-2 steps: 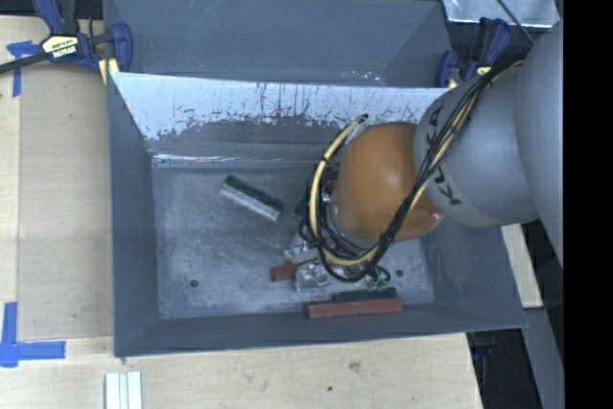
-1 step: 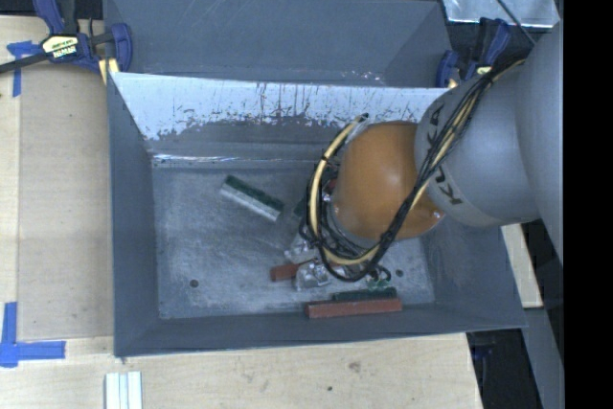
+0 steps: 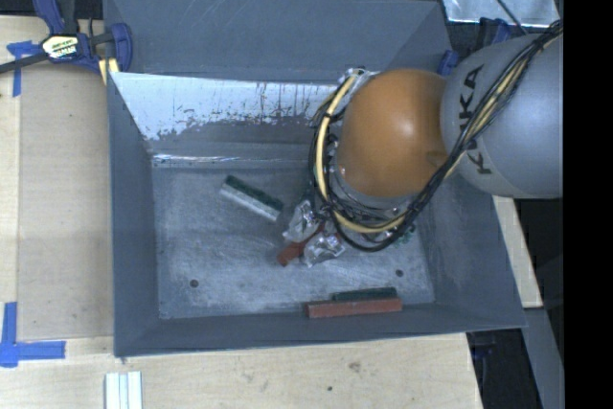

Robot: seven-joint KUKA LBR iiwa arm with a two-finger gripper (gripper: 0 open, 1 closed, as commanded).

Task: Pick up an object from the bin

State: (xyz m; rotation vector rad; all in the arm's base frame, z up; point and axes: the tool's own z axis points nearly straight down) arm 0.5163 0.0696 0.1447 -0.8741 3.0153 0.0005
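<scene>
Camera view, looking down into the bin: we see the gripper (image 3: 308,239) low over the floor, a little right of the middle, its shiny metal parts close to the surface. Whether it is open or closed we cannot tell, since the wrist above hides much of it. Just at its lower-left edge lies a small red-brown piece (image 3: 287,255), touching or nearly touching the metal; we cannot say that it is gripped. Up and to the left, near but apart from the gripper, a grey-green stick (image 3: 251,196) lies flat and slanted on the floor. Toward the near wall, below and to the right of the gripper, a long red bar (image 3: 354,306) lies along the floor's edge, with a dark green strip (image 3: 369,295) running just beside its upper side. Directly above the gripper sits the rounded orange cover (image 3: 393,134) of the wrist, with yellow and black cables (image 3: 330,124) looped round its left and lower sides. Behind it the grey arm (image 3: 508,124) reaches in over the bin's right rim. The bin (image 3: 134,235) has sloping grey walls, and the far wall is scratched.
</scene>
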